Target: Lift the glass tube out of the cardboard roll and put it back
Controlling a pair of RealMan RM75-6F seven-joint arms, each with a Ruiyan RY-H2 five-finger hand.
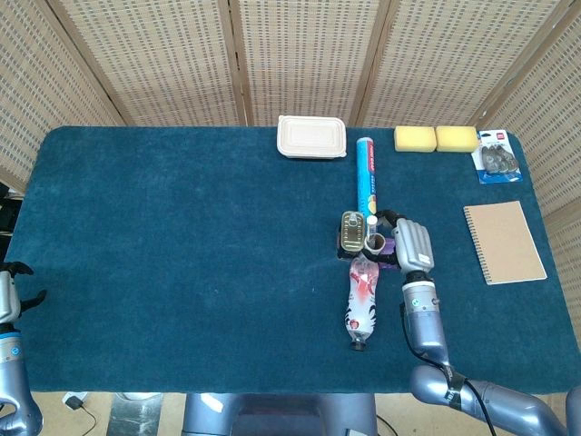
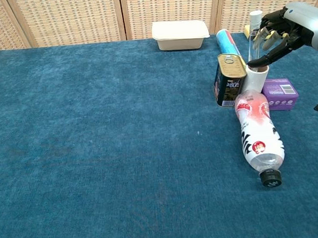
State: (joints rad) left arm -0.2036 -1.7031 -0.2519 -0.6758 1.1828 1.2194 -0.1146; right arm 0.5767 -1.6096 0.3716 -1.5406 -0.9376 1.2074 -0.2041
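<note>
your right hand [image 2: 280, 31] has fingers curled around the glass tube [image 2: 255, 35] standing in the cardboard roll [image 2: 255, 77]; whether they grip it, i cannot tell.

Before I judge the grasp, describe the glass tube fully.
The glass tube is thin, clear and white-capped. It stands upright in the white cardboard roll, its upper part sticking out. The right hand has its dark fingers spread close beside it; whether they touch it cannot be told.
</note>
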